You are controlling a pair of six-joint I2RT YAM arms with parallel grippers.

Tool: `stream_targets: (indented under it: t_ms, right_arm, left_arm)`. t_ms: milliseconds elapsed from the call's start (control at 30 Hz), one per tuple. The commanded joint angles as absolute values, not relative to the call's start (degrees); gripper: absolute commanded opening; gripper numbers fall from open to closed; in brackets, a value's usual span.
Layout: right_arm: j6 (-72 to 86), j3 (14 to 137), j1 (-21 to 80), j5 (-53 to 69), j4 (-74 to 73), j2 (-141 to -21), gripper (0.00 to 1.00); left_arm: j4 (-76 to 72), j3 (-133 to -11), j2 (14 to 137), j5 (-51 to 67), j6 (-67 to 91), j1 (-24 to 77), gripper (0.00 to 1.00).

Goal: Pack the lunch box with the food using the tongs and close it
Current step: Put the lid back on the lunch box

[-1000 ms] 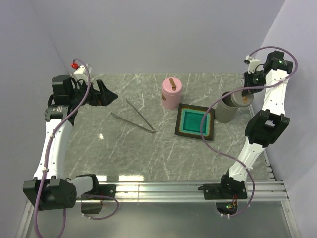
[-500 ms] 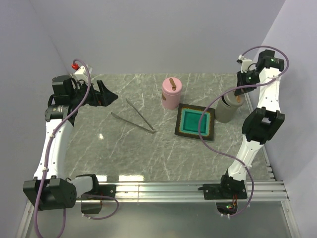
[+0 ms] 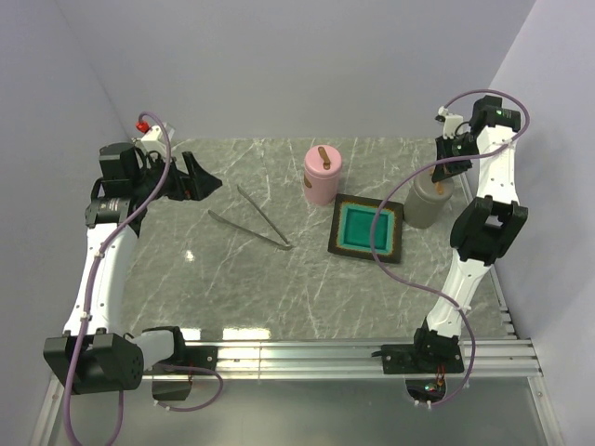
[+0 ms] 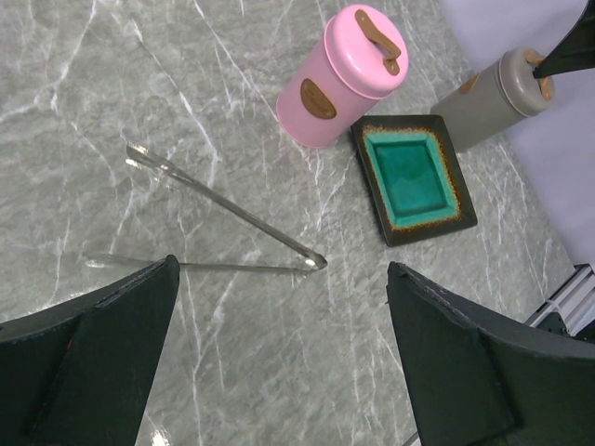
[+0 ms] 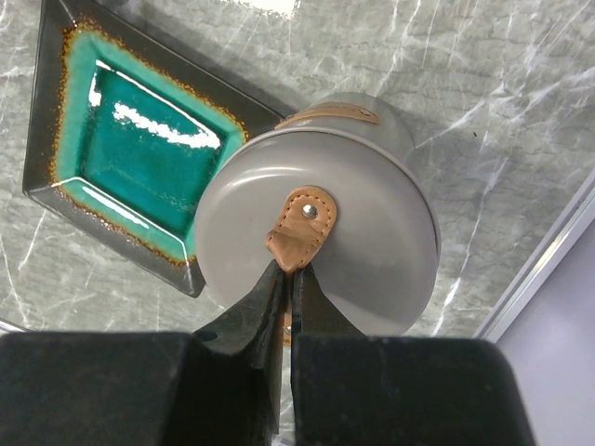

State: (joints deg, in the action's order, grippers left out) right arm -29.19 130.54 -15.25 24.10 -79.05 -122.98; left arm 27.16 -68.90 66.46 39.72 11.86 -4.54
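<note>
The tongs (image 4: 228,206) lie flat on the surface (image 3: 232,279) in a thin V, near the pink tin (image 3: 322,175). They look light, stiff and slippery, so I would pinch both arms together near the middle. My left claw (image 3: 197,177) is wide apart, held up and facing them. My right arm reaches high. The right claw (image 5: 286,274) is clamped on the grey tin's (image 5: 372,251) brown strap (image 5: 299,228). I see no food.

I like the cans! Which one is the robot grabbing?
The grey round metal can: jaws of the right gripper pinch its brown leather lid strap. The pink round can stands untouched.
</note>
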Motion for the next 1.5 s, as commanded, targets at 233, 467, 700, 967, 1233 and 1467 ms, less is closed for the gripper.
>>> stream_targets:
  t_ms: [233, 467, 700, 967, 1233, 1467]
  right_arm:
    - [-27.2, 130.2, -15.0, 24.4, -82.1, -124.9, 0.08]
    - [-26.0, 126.6, -15.6, 27.3, -81.3, -125.3, 0.04]
    - [-24.8, 124.8, -17.0, 29.1, -80.5, -125.3, 0.03]
    - [-24.1, 117.2, -17.5, 30.2, -75.4, -123.3, 0.04]
    - [-18.9, 118.6, -17.4, 29.7, -68.0, -122.7, 0.05]
    - [-16.4, 119.7, -17.6, 33.2, -64.6, -124.3, 0.04]
  left_arm:
    - [25.1, -68.6, 65.8, 41.0, 12.3, -4.7, 0.99]
    - [25.4, -68.9, 65.9, 41.0, 12.1, -4.7, 1.00]
    - [25.9, -69.1, 66.1, 41.0, 12.2, -4.7, 0.99]
    - [25.9, -69.4, 66.5, 41.0, 12.3, -4.7, 0.99]
    - [26.5, -70.1, 67.0, 40.8, 12.1, -4.7, 0.99]
    - [26.5, -70.0, 66.9, 40.7, 12.0, -4.7, 1.00]
